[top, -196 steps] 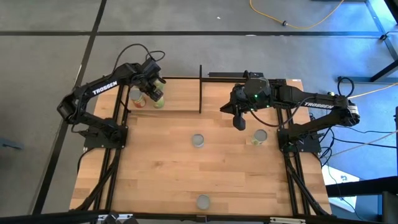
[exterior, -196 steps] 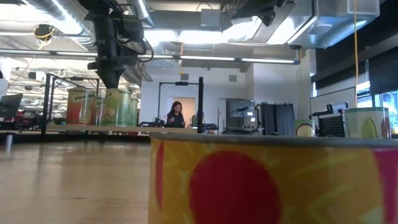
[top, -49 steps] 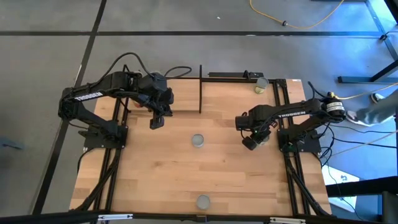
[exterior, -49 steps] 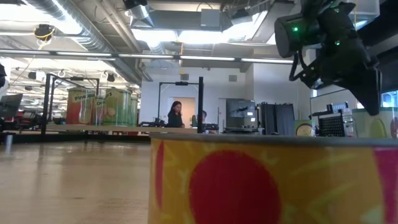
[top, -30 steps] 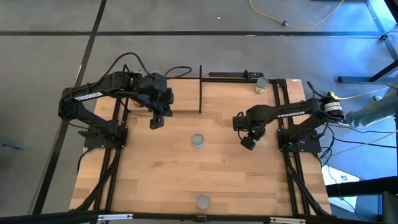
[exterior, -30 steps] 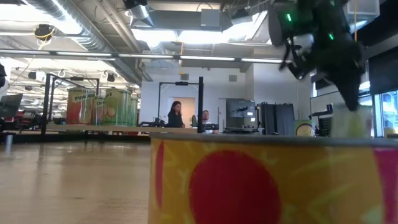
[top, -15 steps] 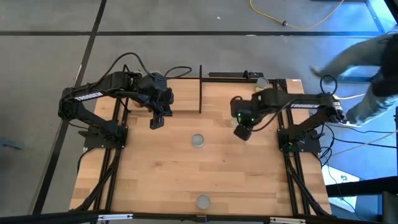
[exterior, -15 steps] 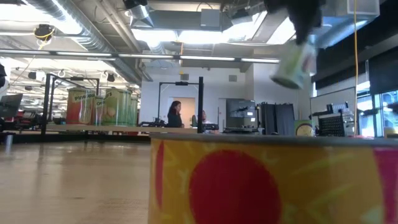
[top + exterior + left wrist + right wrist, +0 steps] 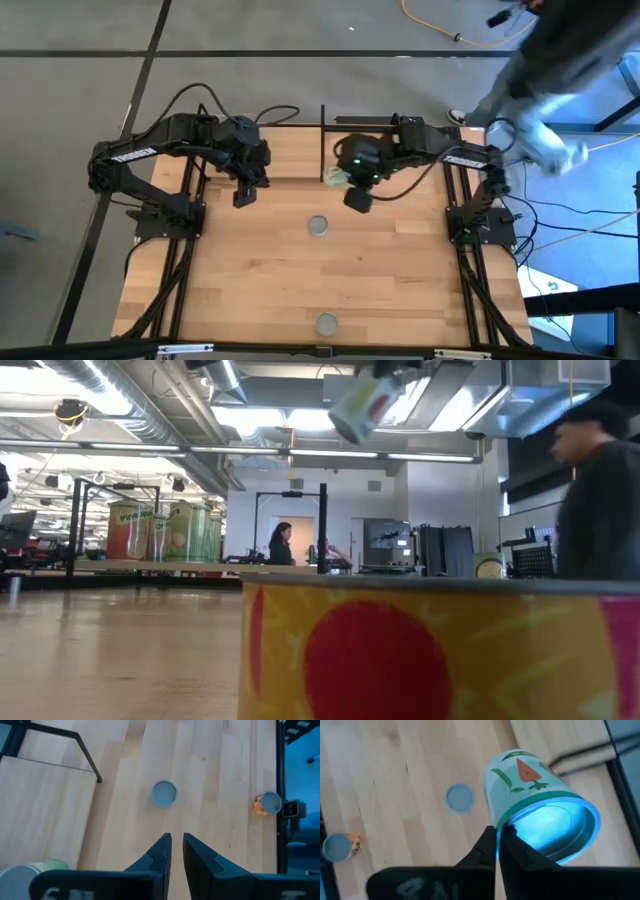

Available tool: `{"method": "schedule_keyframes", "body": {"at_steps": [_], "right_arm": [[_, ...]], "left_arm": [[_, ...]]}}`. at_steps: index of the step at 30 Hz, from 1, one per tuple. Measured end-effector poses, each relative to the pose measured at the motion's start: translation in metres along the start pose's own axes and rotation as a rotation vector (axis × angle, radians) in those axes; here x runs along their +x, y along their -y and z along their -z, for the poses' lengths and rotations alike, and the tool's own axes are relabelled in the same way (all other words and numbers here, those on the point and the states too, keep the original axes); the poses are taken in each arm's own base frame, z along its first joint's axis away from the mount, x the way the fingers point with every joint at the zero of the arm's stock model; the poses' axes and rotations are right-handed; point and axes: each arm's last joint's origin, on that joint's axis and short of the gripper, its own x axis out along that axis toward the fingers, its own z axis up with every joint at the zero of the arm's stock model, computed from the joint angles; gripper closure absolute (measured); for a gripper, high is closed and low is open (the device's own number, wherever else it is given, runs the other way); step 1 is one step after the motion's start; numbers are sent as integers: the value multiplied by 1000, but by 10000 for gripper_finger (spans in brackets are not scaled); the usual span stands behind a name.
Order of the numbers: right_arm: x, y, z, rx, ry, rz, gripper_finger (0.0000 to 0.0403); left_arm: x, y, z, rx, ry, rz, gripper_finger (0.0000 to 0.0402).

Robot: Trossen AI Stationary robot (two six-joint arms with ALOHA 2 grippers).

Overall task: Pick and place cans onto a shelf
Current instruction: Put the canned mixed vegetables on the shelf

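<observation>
My right gripper [image 9: 347, 185] is shut on a pale can with a carrot picture [image 9: 530, 795], high over the table's middle just right of the shelf's black post [image 9: 322, 140]. The can shows tilted up high in the low view [image 9: 365, 405]. The shelf board [image 9: 290, 150] lies at the far left, and cans [image 9: 190, 530] stand on it. My left gripper [image 9: 242, 195] is part open and empty in front of the shelf, above bare table. One can [image 9: 318, 227] stands upright at the table's middle and another [image 9: 326, 323] at the near edge. My right gripper pinches the can at the rim of its round end [image 9: 501, 826], the end that faces the wrist camera. One finger [image 9: 487, 837] lies on the outer wall and the other on the hollow end face. The can is lifted clear and tilted.
A person [image 9: 600, 490] stands beyond the table's far right corner [image 9: 560, 60]. The near-edge can fills the low view's foreground [image 9: 430, 650]. Bare wooden tabletop [image 9: 250, 280] lies between the two standing cans and on both sides of them.
My right gripper has carried the can from the table's right side up and toward the left and far edge, to beside the shelf's post; the can has risen well clear and tipped over. A person has moved in at the far right.
</observation>
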Motion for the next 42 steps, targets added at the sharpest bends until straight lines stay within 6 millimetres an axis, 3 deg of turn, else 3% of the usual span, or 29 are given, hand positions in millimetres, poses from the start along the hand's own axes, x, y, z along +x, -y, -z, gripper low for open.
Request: {"method": "schedule_keyframes", "body": {"at_steps": [7,14,22,32,42], "right_arm": [[35,-13,-31,-103,-4,-27,397],[95,-24,-42,-161,-90,-92,397],[153,-38,-48,-223,-127,-156,397],[192,-71,-35,-301,-213,-209,397],[196,-78,-26,-320,-282,-203,397]], "left_arm": [[-26,2,11,-35,75,1,360],[-43,4,20,-31,127,7,360],[-47,4,23,-29,135,8,360],[-47,4,23,-27,134,7,360],[-47,4,23,-26,133,6,360]]}}
